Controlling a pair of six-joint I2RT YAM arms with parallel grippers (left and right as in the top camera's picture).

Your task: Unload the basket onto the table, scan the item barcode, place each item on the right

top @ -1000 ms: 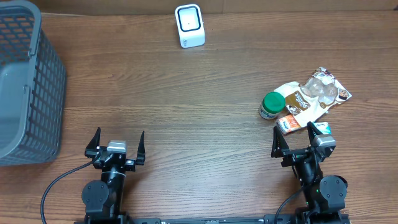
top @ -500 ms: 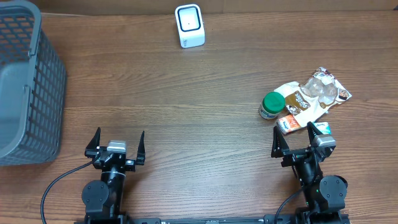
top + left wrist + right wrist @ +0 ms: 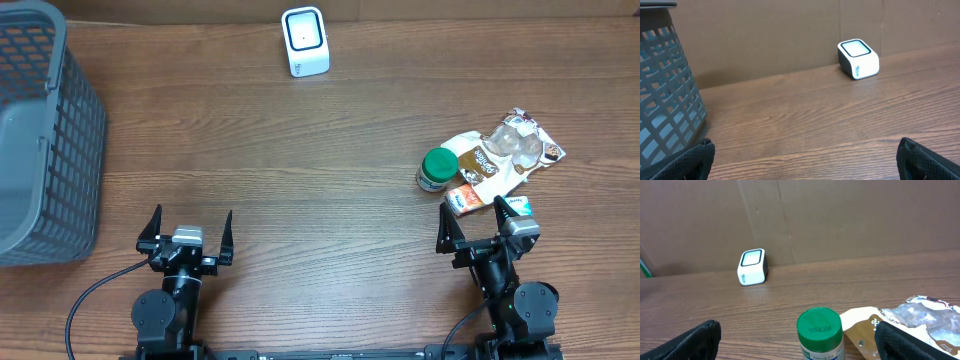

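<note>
The left gripper point(image 3: 190, 218) is raised above the near edge of the bench point(image 3: 300, 150), its fingers spread wide with nothing between them. The right gripper point(image 3: 471, 220) is spread just as wide and also holds nothing. Just beyond the right gripper lie the items: a small orange box point(image 3: 463, 197), a green-lidded jar point(image 3: 437, 167) standing upright just behind it, and a crinkled snack pouch point(image 3: 505, 150) lying flat to the jar's right. The box, jar and pouch are crowded together.

The bench is dark brown wood grain. In the wrist views a plain brown board wall point(image 3: 765, 35) rises behind its far edge. The white barcode scanner point(image 3: 305, 41) stands near that edge, well apart from the items. A grey lattice basket point(image 3: 75, 150) sits at the far left; its solid grey floor shows through the open top.
</note>
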